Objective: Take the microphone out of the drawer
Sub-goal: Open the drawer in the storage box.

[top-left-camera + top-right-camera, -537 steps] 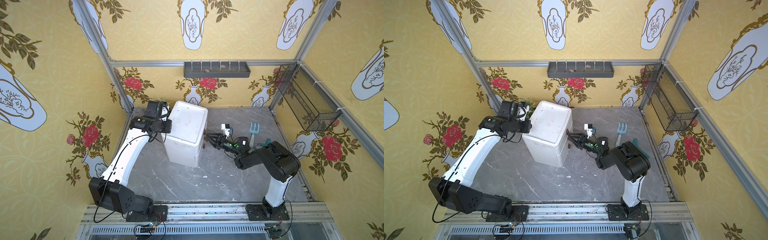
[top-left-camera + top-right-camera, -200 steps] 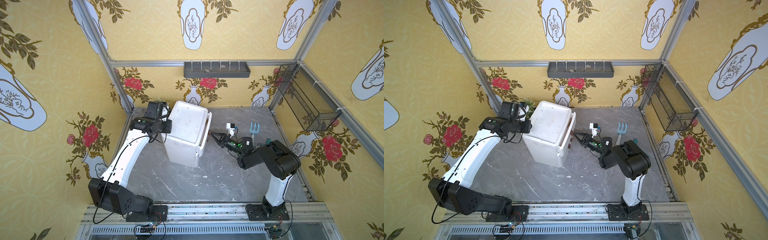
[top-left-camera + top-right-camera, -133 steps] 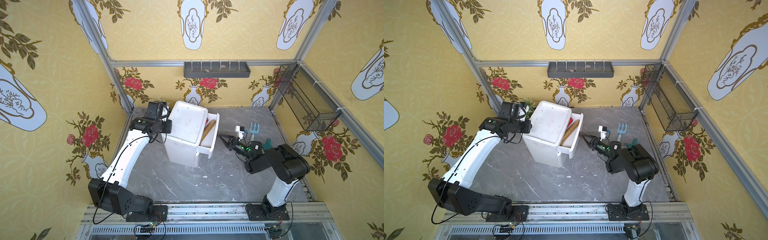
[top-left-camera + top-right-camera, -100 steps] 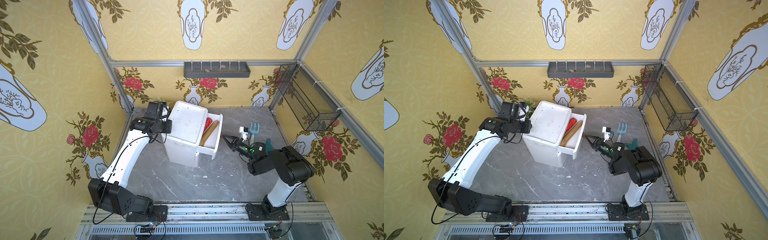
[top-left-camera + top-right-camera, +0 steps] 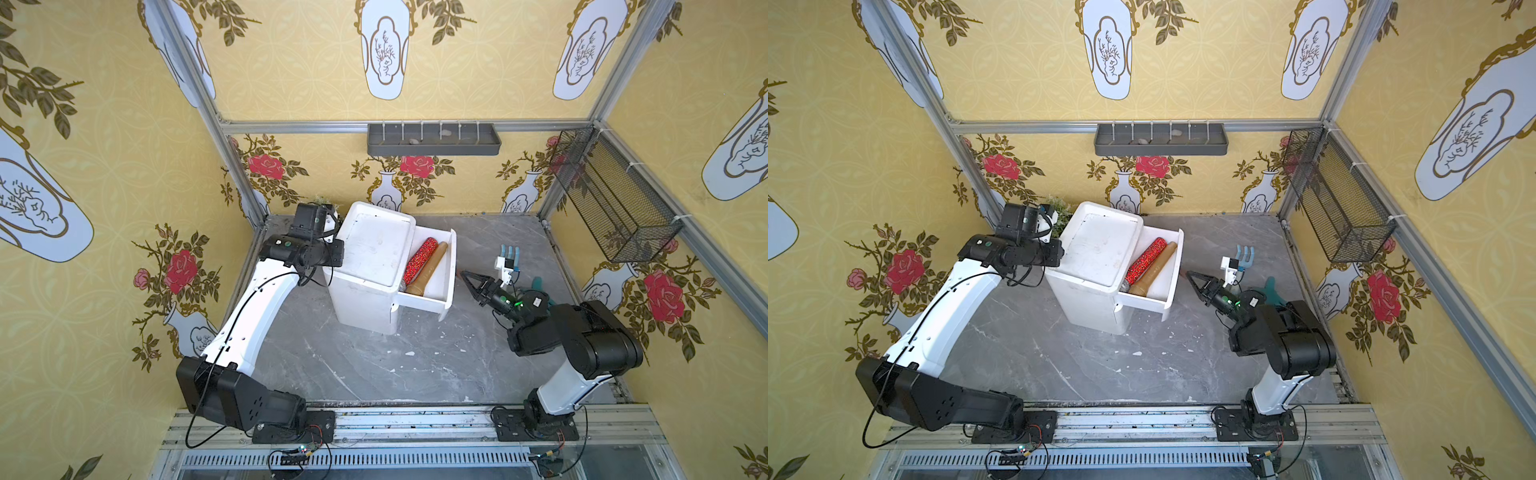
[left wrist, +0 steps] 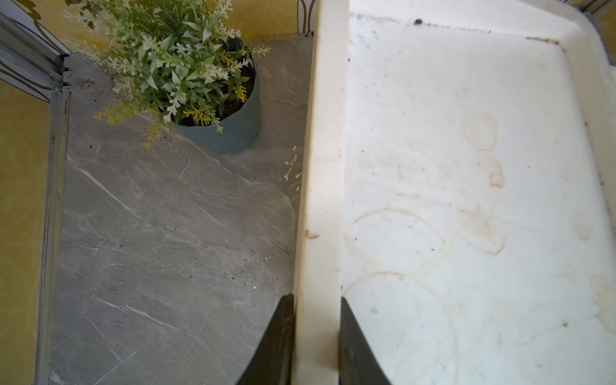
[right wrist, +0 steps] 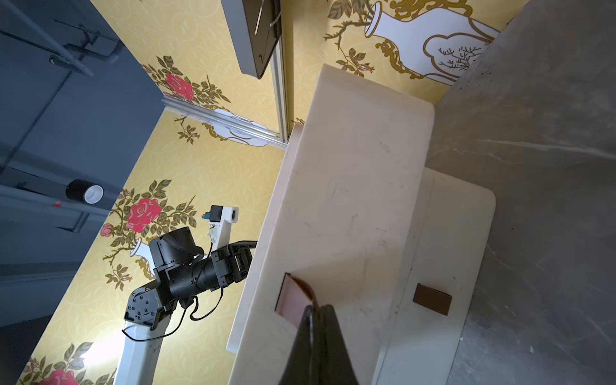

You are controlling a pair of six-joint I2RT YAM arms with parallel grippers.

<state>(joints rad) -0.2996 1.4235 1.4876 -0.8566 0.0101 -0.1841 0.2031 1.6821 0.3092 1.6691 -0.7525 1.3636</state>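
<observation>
right fingers [image 7: 333, 353] pressed together | drawer front [image 7: 353, 186] facing | left arm [image 7: 186, 276] at cabinet's left side

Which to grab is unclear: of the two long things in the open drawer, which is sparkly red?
The microphone, on the side nearer the cabinet; the tan piece beside it is plain and matte.

One white cabinet [image 5: 374, 249] with one open drawer [image 5: 451, 270]. Two items in the drawer: one red glittered microphone [image 5: 420, 258], one tan cylinder [image 5: 432, 266]. One potted plant [image 6: 186, 73]. One blue hand rake [image 5: 510, 252]. One grey wall shelf [image 5: 432, 149]. One wire basket [image 5: 615, 203]. Two robot arms: left arm [image 5: 253, 324], right arm [image 5: 598, 349].
</observation>
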